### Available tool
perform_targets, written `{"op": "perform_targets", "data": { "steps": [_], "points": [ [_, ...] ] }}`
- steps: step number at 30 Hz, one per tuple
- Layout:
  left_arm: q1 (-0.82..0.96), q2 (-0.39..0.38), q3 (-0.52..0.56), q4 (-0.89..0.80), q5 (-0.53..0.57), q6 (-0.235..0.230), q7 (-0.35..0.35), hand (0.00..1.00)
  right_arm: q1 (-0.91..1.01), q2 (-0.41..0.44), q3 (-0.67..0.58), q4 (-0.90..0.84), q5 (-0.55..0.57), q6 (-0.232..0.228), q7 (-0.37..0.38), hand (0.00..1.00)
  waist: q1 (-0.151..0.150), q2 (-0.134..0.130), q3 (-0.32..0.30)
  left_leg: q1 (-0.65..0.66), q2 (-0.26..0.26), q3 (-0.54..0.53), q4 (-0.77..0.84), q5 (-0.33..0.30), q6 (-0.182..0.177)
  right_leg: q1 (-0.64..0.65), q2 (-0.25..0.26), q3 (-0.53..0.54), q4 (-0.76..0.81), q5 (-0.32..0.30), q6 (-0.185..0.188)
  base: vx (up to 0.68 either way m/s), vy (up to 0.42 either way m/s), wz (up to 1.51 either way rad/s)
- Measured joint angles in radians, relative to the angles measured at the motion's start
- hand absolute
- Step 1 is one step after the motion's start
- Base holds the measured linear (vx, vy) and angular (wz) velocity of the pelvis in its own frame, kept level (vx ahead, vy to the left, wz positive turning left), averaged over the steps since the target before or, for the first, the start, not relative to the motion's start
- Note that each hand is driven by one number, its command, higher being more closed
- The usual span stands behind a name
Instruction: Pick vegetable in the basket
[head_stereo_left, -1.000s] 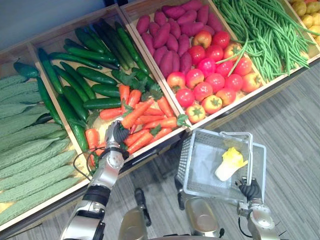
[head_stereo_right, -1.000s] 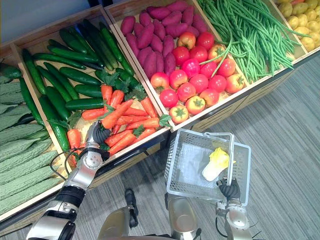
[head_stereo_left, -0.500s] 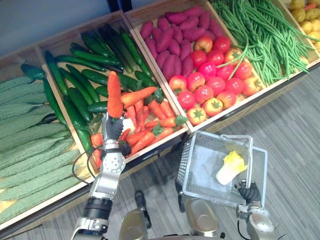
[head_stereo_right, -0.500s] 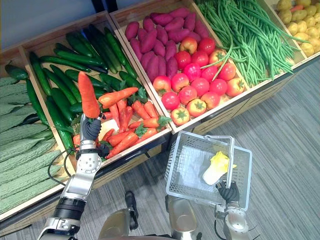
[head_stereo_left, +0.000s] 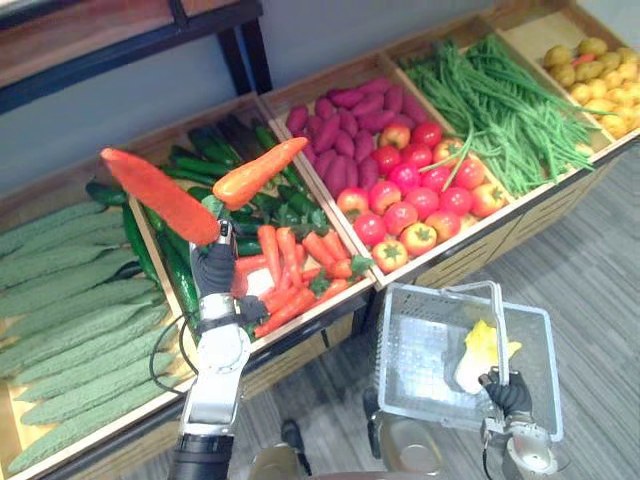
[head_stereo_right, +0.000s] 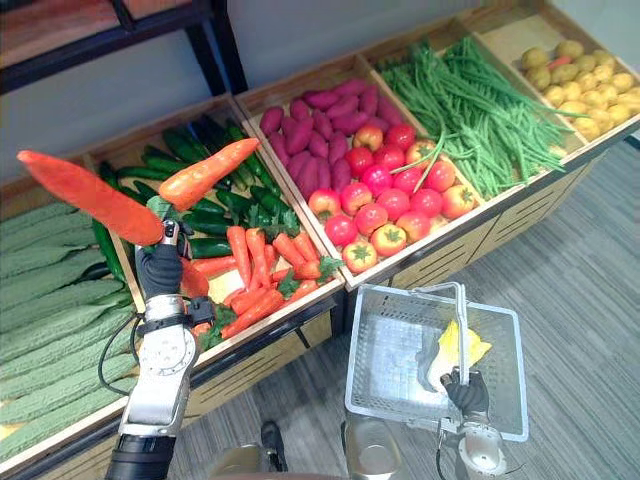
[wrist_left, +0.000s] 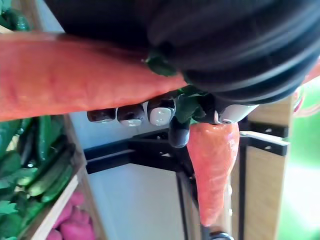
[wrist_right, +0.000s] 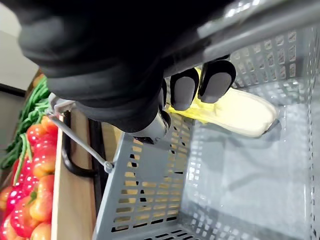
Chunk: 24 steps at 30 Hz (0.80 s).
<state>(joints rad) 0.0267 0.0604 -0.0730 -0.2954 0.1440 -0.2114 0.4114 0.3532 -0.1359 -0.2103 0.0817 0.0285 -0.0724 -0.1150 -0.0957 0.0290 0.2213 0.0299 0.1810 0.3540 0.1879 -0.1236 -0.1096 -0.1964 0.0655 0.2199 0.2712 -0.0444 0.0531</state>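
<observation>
The left hand (head_stereo_left: 213, 268) stands upright over the carrot bin (head_stereo_left: 285, 348), its fingers curled tight round three carrots at once, one sticking out low beside the hand. A longer carrot (head_stereo_left: 160, 195) slants up and out toward the robot's left, and a shorter carrot (head_stereo_left: 258, 172) slants up toward its right, so the pair fans from the fist in a wide V, both tips well above the produce. From this hand the basket (head_stereo_left: 402, 350) lies off to the robot's right and lower, nearer its body, past the bin's front edge. It hangs from the right hand (head_stereo_left: 508, 393), whose fingers are closed round the handle, and a pale yellow cabbage (head_stereo_left: 480, 350) already lies in it. I judge the carry must sweep rightward and down. With the long axes splayed, the shorter carrot's tip would likely reach the basket's rim first.
</observation>
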Motion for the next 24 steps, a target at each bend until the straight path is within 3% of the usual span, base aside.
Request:
{"op": "perform_targets", "data": {
  "steps": [3,6,9,10,11,12,13,14,16,17,18,19,20,22,24],
  "points": [
    [-0.002,-0.009,-0.077,-0.012,-0.022,-0.009,-0.026,1.0,0.031,0.028,-0.004,-0.102,0.0,0.001,-0.005,1.0,-0.001,0.0,0.0,-0.003,0.037,0.067,0.087,-0.056,-0.001,-0.005,0.034,0.06,0.0,0.015,0.01,-0.02,0.05,-0.86],
    [-0.002,-0.03,-0.137,-0.012,-0.027,-0.012,-0.06,1.0,0.027,0.056,0.001,-0.167,0.0,0.001,-0.017,1.0,0.001,-0.011,-0.018,-0.012,0.07,0.165,0.161,-0.107,-0.004,-0.049,0.067,0.115,0.008,0.026,-0.003,-0.04,0.051,-1.05],
    [-0.009,-0.034,-0.19,-0.008,-0.028,-0.011,-0.066,1.0,-0.014,0.074,0.028,-0.193,-0.001,0.001,-0.022,1.0,0.001,-0.027,-0.019,0.036,0.08,0.326,0.161,-0.122,0.012,-0.119,-0.075,-0.205,0.027,-0.002,-0.055,-0.03,0.079,-1.43],
    [-0.01,-0.035,-0.201,-0.005,-0.03,-0.011,-0.074,1.0,-0.034,0.074,0.043,-0.187,-0.003,0.001,-0.023,1.0,-0.001,-0.03,-0.018,0.066,0.075,0.378,0.16,-0.132,0.009,-0.124,-0.162,-0.395,0.05,-0.017,-0.088,0.05,0.058,-1.34],
    [-0.021,-0.035,-0.202,0.009,-0.035,-0.016,-0.082,1.0,-0.062,0.072,0.055,-0.164,-0.009,0.001,-0.023,1.0,0.0,-0.03,-0.018,0.093,0.077,0.427,0.159,-0.139,0.006,-0.12,-0.226,-0.568,0.065,-0.021,-0.146,0.07,0.047,-1.42],
    [-0.032,-0.035,-0.199,0.022,-0.036,-0.017,-0.081,1.0,-0.086,0.07,0.062,-0.147,-0.012,0.001,-0.024,1.0,0.001,-0.029,-0.02,0.102,0.08,0.454,0.151,-0.14,0.008,-0.118,-0.252,-0.646,0.075,-0.031,-0.179,0.1,-0.032,-1.67],
    [-0.073,-0.035,-0.198,0.059,-0.045,-0.018,-0.081,1.0,-0.148,0.06,0.08,-0.112,-0.024,0.001,-0.027,1.0,0.002,-0.031,-0.02,0.127,0.075,0.534,0.126,-0.139,0.006,-0.117,-0.304,-0.792,0.103,-0.046,-0.197,0.09,-0.06,-1.66],
    [-0.09,-0.035,-0.198,0.083,-0.048,-0.018,-0.082,1.0,-0.186,0.049,0.099,-0.088,-0.037,0.001,-0.027,1.0,0.001,-0.034,-0.021,0.148,0.069,0.578,0.119,-0.135,-0.003,-0.123,-0.31,-0.817,0.111,-0.041,-0.191,0.1,-0.082,-1.71],
    [-0.115,-0.036,-0.206,0.136,-0.05,-0.017,-0.083,1.0,-0.229,0.032,0.128,-0.058,-0.049,0.001,-0.019,1.0,-0.002,-0.028,-0.021,0.192,0.066,0.593,0.116,-0.136,0.0,-0.138,-0.266,-0.748,0.104,-0.007,-0.161,0.12,-0.098,-1.71],
    [-0.134,-0.035,-0.232,0.182,-0.05,-0.017,-0.087,1.0,-0.239,0.001,0.17,-0.05,-0.048,0.001,-0.015,1.0,-0.002,-0.007,-0.032,0.212,0.11,0.594,0.182,-0.138,0.005,-0.137,-0.194,-0.678,0.089,-0.005,-0.159,0.16,-0.125,-1.87],
    [-0.138,-0.035,-0.245,0.192,-0.05,-0.017,-0.09,1.0,-0.242,-0.013,0.19,-0.051,-0.048,0.001,-0.014,1.0,-0.002,0.002,-0.037,0.21,0.141,0.582,0.236,-0.139,0.01,-0.13,-0.167,-0.656,0.072,-0.004,-0.157,0.23,-0.107,-1.73],
    [-0.14,-0.033,-0.256,0.198,-0.05,-0.017,-0.101,1.0,-0.25,-0.03,0.219,-0.05,-0.048,0.002,-0.013,1.0,-0.005,0.009,-0.038,0.2,0.186,0.546,0.326,-0.128,0.046,-0.116,-0.123,-0.625,0.049,-0.004,-0.157,0.33,-0.106,-1.56],
    [-0.155,-0.021,-0.288,0.239,-0.049,-0.017,-0.108,1.0,-0.262,-0.054,0.262,-0.051,-0.045,0.002,-0.009,1.0,-0.004,0.013,-0.039,0.138,0.238,0.387,0.518,-0.075,0.133,-0.075,-0.064,-0.569,0.0,0.005,-0.17,0.33,-0.076,-1.48],
    [-0.16,-0.019,-0.314,0.269,-0.049,-0.015,-0.109,1.0,-0.281,-0.073,0.301,-0.05,-0.038,0.002,-0.006,1.0,-0.003,0.013,-0.037,0.053,0.202,0.204,0.619,-0.124,0.068,-0.029,-0.035,-0.514,-0.048,0.019,-0.18,0.25,0.013,-1.22],
    [-0.152,-0.019,-0.329,0.273,-0.049,-0.012,-0.117,1.0,-0.31,-0.078,0.352,-0.051,-0.031,0.002,0.012,1.0,0.006,0.008,-0.035,-0.04,0.109,0.057,0.605,-0.184,0.076,0.043,-0.025,-0.415,-0.112,0.04,-0.187,0.25,0.104,-1.19]
  ]
}}
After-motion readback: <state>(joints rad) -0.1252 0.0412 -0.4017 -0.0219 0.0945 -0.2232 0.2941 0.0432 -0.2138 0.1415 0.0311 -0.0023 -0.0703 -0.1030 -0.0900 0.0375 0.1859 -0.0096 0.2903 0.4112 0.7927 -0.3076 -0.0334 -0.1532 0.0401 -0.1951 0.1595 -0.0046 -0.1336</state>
